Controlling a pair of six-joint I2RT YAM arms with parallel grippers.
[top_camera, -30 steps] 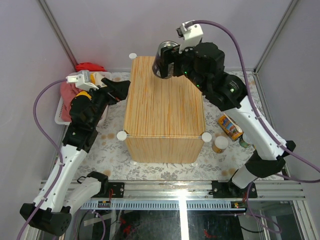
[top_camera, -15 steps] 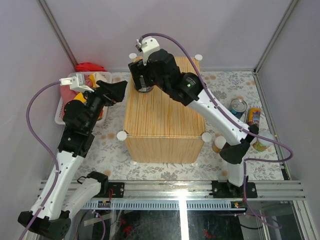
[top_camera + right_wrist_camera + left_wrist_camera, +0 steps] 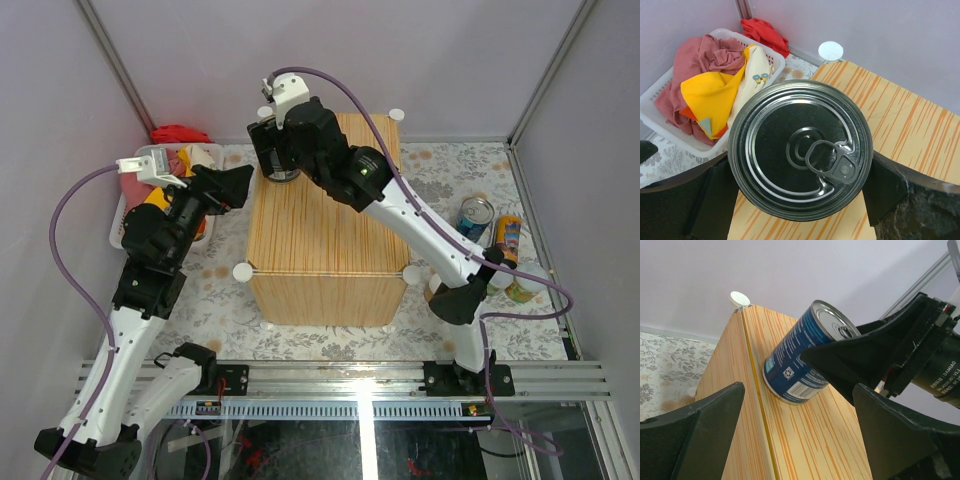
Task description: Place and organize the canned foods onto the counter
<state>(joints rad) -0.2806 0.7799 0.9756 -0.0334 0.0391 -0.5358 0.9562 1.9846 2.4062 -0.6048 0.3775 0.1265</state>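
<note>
Since a second back, when the right gripper (image 3: pixel 280 160) had the can (image 3: pixel 800 150) up over the far middle of the counter (image 3: pixel 330 235), the arm has swung it over to the far-left corner. In the last half second it only nudged a little further left. So this looks like the set-down step: the can is just beside the white corner knob (image 3: pixel 830 50), close to the left edge. From the left wrist view its base seems to be touching the wood, or nearly (hard to call, that view is tilted).

The right jaws are clamped on the can's sides. The left gripper (image 3: pixel 238 185) is empty with its jaws spread wide, hanging by the counter's left side and aimed at the can.

The can itself is a blue-labelled one with a shiny silver pull-tab lid, no dents showing. It's the only one on the counter. Several others sit on the floral mat (image 3: pixel 440 165) to the right, among them a silver-topped can (image 3: pixel 477 212) and an orange can (image 3: pixel 508 232), so most of the job is probably still ahead.
</note>
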